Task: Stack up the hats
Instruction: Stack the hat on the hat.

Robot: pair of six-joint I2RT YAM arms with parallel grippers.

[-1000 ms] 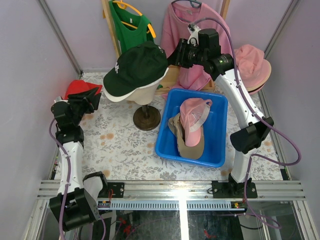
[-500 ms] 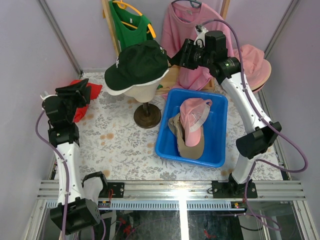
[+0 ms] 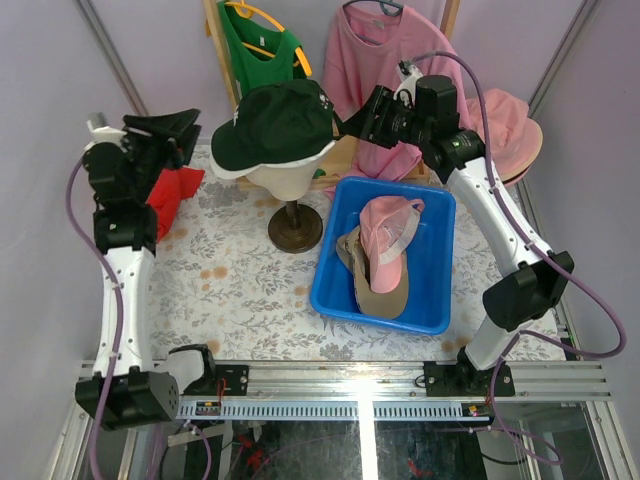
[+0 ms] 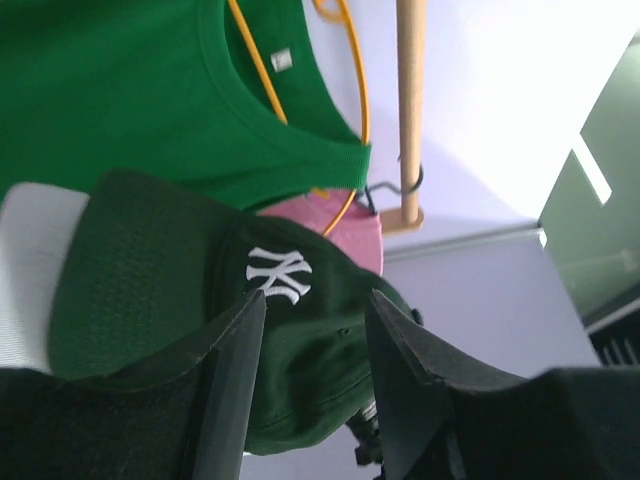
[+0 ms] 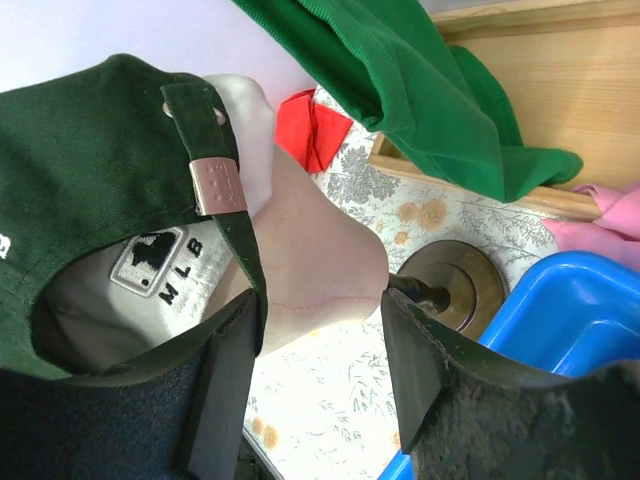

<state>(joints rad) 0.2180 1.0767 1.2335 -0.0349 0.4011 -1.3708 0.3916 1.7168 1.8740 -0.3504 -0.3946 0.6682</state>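
A dark green cap (image 3: 278,122) sits on top of the cream mannequin head (image 3: 290,185), which stands on the flowered table (image 3: 240,290). Under this cap the brim of a white cap (image 3: 240,172) shows, so the two are one over the other on the head.

The left gripper (image 4: 313,305) is raised at the left side of the green cap and points at it. Its jaws are moderately apart and hold nothing; between them I see only the white logo on the cap. The right gripper (image 5: 320,305) is at the back of the same cap, close to the strap. Its jaws are also apart and empty, with the neck of the head visible in the gap.

To the right of the head is a blue bin (image 3: 435,270). In it a pink cap (image 3: 385,222) lies on a tan hat (image 3: 385,292). One more pink hat (image 3: 510,130) is at the back right, behind the right arm. A red cloth (image 3: 172,190) lies on the table beside the left arm. A green shirt (image 3: 258,50) and a pink shirt (image 3: 370,60) hang at the back.
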